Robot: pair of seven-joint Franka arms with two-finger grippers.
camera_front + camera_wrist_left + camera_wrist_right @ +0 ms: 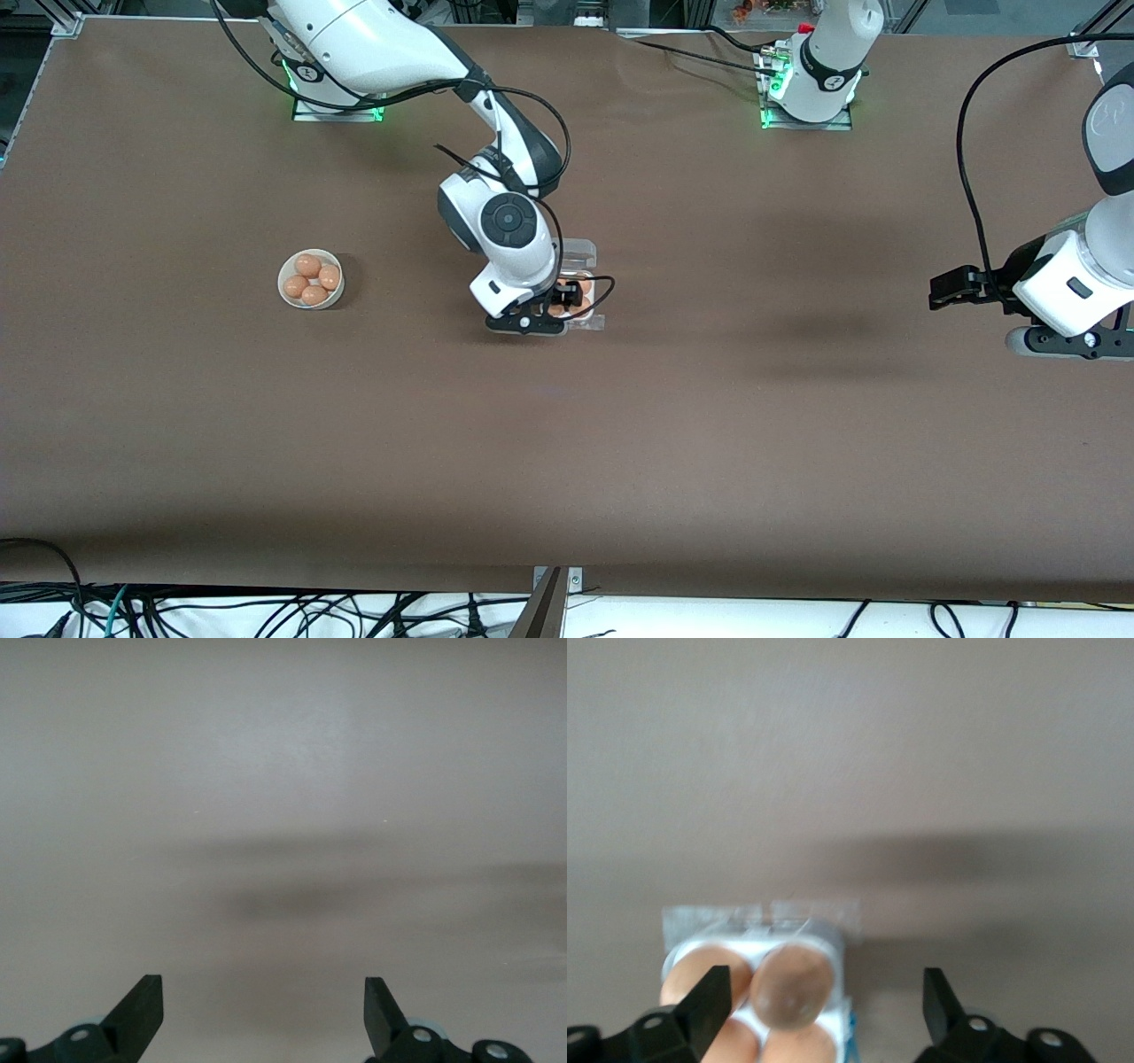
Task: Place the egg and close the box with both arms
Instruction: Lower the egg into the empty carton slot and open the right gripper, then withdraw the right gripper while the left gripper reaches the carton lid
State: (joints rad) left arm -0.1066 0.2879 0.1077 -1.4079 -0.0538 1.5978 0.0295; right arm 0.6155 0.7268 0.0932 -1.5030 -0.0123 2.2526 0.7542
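The box (pixel 578 254) lies mid-table, its clear lid open on the side toward the robots' bases. Orange-brown eggs (pixel 585 288) sit in its cells. My right gripper (pixel 565 297) hangs open just over the box. In the right wrist view the right gripper (pixel 824 1001) has its fingers wide apart over the box (pixel 833 943), and one egg (pixel 793 985) lies in a cell between them, untouched. My left gripper (pixel 950 287) waits open and empty at the left arm's end of the table. The left wrist view shows the left gripper (pixel 263 1010) over bare table.
A round white bowl (pixel 285 292) holding several more eggs (pixel 312 279) stands toward the right arm's end of the table, about level with the box. Cables run along the table's near edge.
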